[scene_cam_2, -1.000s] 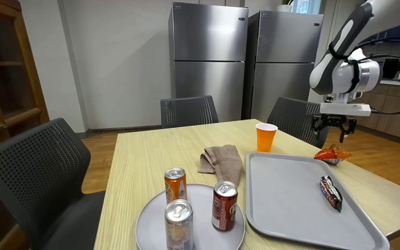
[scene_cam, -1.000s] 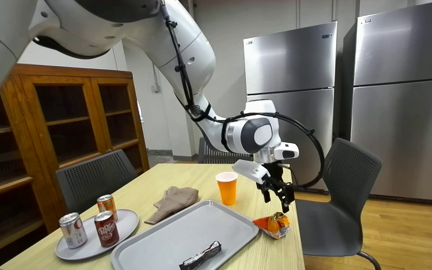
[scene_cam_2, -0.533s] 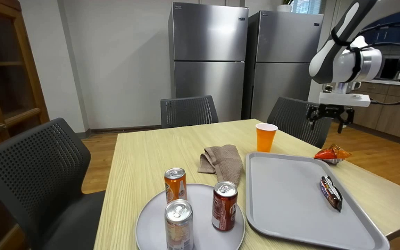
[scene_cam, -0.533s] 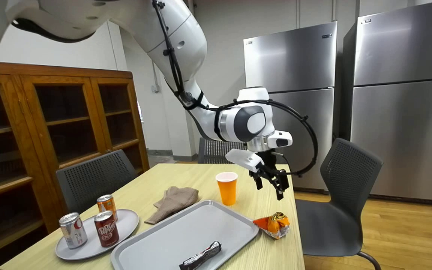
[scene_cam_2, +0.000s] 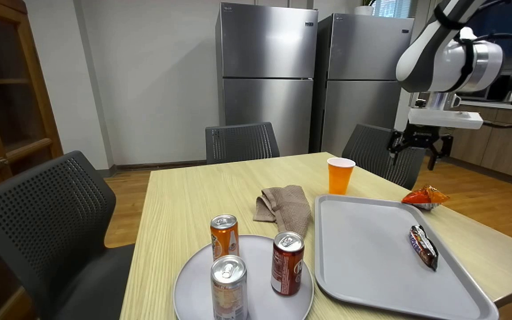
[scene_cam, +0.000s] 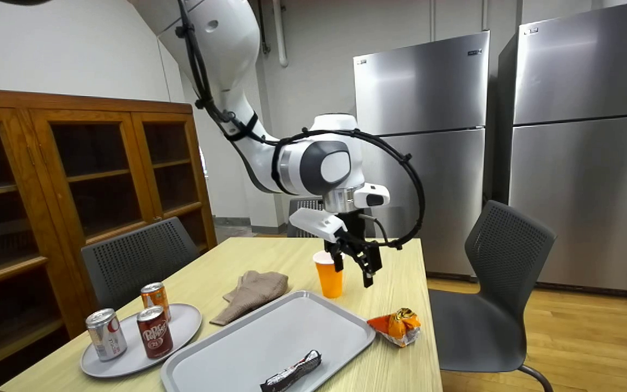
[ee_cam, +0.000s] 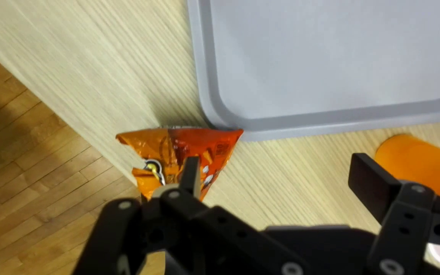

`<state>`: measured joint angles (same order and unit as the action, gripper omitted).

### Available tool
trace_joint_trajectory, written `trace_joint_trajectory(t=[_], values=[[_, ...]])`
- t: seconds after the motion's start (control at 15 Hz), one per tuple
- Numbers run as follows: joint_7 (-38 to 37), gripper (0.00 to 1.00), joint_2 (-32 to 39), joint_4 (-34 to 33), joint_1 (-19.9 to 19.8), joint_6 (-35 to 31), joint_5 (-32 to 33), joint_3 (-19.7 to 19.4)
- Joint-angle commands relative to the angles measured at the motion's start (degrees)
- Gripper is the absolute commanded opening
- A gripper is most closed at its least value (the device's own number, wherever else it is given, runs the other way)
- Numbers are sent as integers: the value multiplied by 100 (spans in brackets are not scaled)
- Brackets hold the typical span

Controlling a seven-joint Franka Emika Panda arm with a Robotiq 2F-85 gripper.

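My gripper [ee_cam: 275,170] hangs above the table with its jaws wide apart and nothing between them, also seen as the black gripper [scene_cam: 353,272] in an exterior view. Below one finger in the wrist view lies a crumpled orange and red snack bag [ee_cam: 212,147], partly covered by that finger. Its tip meets a corner of the grey tray [ee_cam: 319,68]. Behind the opposite finger shows an orange cup [ee_cam: 418,164], which stands upright on the table in both exterior views. A dark-wrapped candy bar [scene_cam_2: 424,247] lies on the tray.
Three cans, among them a dark red can [scene_cam_2: 288,264], stand on a round grey plate [scene_cam_2: 260,249]. A brown cloth [scene_cam: 256,294] lies between plate and cup. Chairs, such as the grey chair [scene_cam: 487,316], surround the table. Near the bag runs the table's edge.
My gripper has risen away from the snack bag and shifted toward the cup, now partly in front of it in an exterior view. Bag, tray, cup and cans have stayed put.
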<state>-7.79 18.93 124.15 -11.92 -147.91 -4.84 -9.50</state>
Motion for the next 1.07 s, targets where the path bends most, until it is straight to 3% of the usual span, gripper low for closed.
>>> trace_joint_trajectory(t=[0.0,0.6,1.0], values=[[14,100,-721,823,210,140,-65,76],[-304,100,-1210,1973,639,-19,-12,192],[-1012,100,-1265,2603,756,-533,43,126]])
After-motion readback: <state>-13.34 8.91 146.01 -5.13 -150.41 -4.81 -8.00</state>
